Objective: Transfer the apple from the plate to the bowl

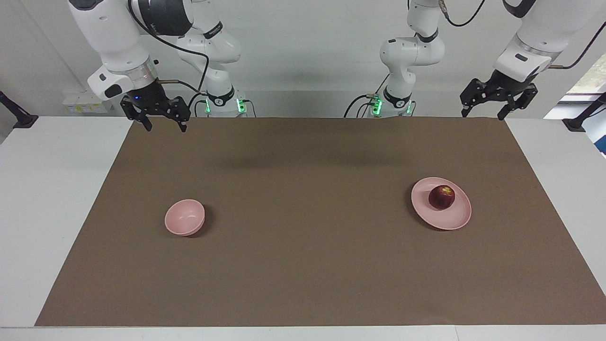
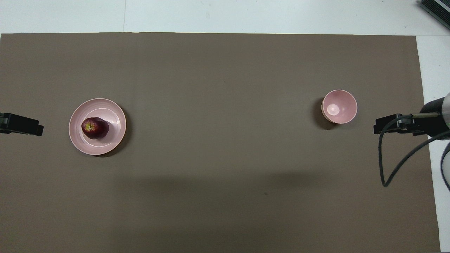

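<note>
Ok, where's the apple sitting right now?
The apple rests on the plate, toward the left arm's end of the table, well apart from the bowl at the right arm's end. Neither gripper is near it.

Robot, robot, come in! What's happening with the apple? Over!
Left gripper and right gripper open, raised, waiting. Apple on plate, bowl empty toward the right arm's end. Nothing between them.
</note>
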